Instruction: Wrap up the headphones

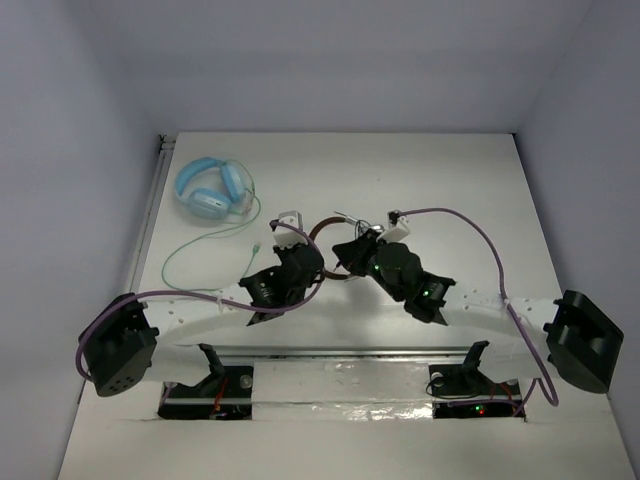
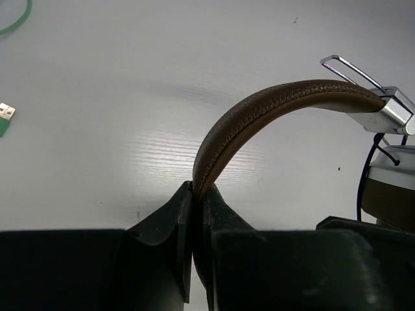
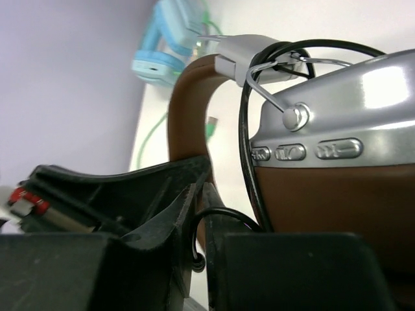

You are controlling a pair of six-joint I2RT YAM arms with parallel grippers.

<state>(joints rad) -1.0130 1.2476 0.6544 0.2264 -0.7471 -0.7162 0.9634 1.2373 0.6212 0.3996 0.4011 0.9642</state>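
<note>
Black fingers of the left pincer [image 2: 196, 194] fill the bottom of its wrist view, pressed together on the brown headband [image 2: 259, 103] of the headphones [image 1: 322, 232]. The band rises straight out of the closed tips and arches away up and to their right, ending at a silver metal bracket [image 2: 382, 110] well off to that side. Bare white table [image 2: 117, 97] lies beyond the tips.

The right pincer [image 3: 202, 194] is drawn down to a narrow slit, and the thin black cable [image 3: 245, 149] curls into that slit and looks pinched there. Just right of its fingers, almost against them, sit the silver cup [image 3: 337, 103] and a brown ear pad [image 3: 324, 201]; the headband climbs directly behind the tips.

From above, the headphones sit between the two pincers, which meet over the middle of the table. Light blue headphones [image 1: 208, 188] lie well apart, far beyond and to the left of the left pincer, with their green cable [image 1: 200, 245] trailing on the table.
</note>
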